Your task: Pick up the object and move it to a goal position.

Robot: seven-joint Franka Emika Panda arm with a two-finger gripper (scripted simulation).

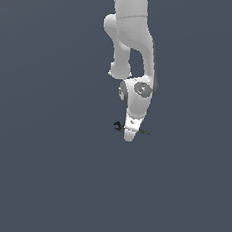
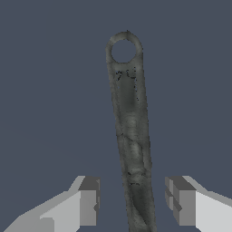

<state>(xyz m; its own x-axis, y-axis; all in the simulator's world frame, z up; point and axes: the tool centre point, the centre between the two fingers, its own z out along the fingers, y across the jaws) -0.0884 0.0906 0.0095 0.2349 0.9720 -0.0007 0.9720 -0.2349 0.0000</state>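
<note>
Seen from the wrist camera: two pale grey square-tipped fingers (image 2: 88, 201) of the white gripper (image 2: 132, 202) standing apart, one on each side of the dark, mottled grey-black, thin elongated object (image 2: 131, 136) with a ring-shaped end (image 2: 123, 50); a clear gap visible between each finger pad and the strip, so open and holding nothing; the strip running between the fingers and out past them, ring end farthest from the gripper, lying flat on the plain dark blue-grey floor (image 2: 45, 90). From the exterior camera, farther off: white jointed robot arm (image 1: 132, 49) reaching down, gripper (image 1: 130, 134) low at the floor (image 1: 31, 180); small black jagged ends of the object (image 1: 118, 126) showing on both sides of the gripper tip.
</note>
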